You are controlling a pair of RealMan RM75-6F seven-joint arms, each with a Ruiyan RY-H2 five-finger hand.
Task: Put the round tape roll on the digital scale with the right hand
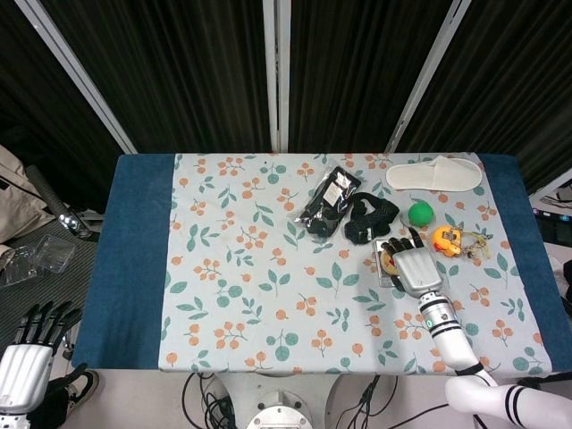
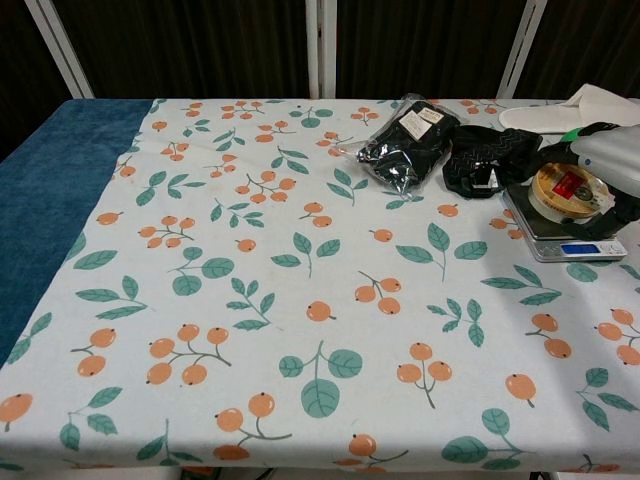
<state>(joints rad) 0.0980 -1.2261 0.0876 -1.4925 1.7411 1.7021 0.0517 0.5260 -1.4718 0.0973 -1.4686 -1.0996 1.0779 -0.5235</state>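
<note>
Nearest the robot's body, the left hand (image 1: 22, 353) hung well off the table's near left corner, fingers apart and holding nothing, far from the work.

Further in, on the right side of the flowered tablecloth (image 2: 300, 260), the right hand (image 1: 414, 266) reached out over the digital scale (image 2: 562, 232). The round tape roll (image 2: 565, 190) lay directly under that hand's palm and fingers, flat side up, over the scale's platform. In the chest view the roll looked to be resting on the platform or just clear of it; which, I could not tell. The fingers (image 2: 608, 205) curled down around the roll's far and right edge, so I judged the roll to be in its grasp, not released. The roll is round, so it has no long axis to line up; what matters is that it sat above the platform, not overhanging the display at the scale's near edge.

Judgement: the placing was nearly done. The remaining move would be to spread the fingers and lift straight up, taking care not to drag the roll off the platform.

Beyond the scale lay a black strap bundle (image 2: 485, 155), a dark packet (image 2: 405, 140), a green ball (image 1: 420, 213) and a white slipper (image 1: 433, 174).
</note>
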